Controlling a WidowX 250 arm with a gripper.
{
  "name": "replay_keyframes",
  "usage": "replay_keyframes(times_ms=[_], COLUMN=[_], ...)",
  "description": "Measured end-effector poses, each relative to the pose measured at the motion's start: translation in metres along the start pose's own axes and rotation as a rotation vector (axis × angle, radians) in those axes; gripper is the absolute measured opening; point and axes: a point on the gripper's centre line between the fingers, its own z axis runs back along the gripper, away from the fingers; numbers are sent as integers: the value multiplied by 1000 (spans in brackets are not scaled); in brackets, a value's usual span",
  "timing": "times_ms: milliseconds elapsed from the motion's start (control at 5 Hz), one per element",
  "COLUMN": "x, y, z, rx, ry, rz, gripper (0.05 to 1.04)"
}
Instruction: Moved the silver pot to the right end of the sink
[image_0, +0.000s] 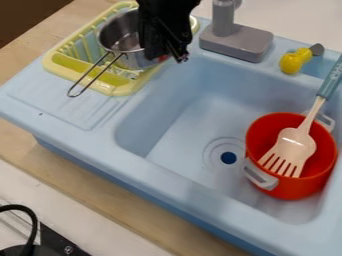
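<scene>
The wooden tabletop (100, 185) carries the light blue sink (160, 172). On the upper left part of the sink is the yellow rack (59, 61). The red pot (290, 187) stands inside the basin, at its right side, and holds the slotted spatula (294, 145). The black pincer (167, 55) is at the right side of the silver pot (141, 61); I cannot tell if it is spread or pressed together. This silver pot is at the rack, its wire handle pointing to lower left.
</scene>
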Motion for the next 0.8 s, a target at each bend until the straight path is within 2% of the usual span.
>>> replay_keyframes(times_ms=[200, 400, 800], x=[0, -2, -5], y=[12, 23, 39], z=[-10, -19, -32], rx=[-6, -20, -49], ry=[34, 45, 34], rz=[37, 64, 105], gripper=[55, 55, 55])
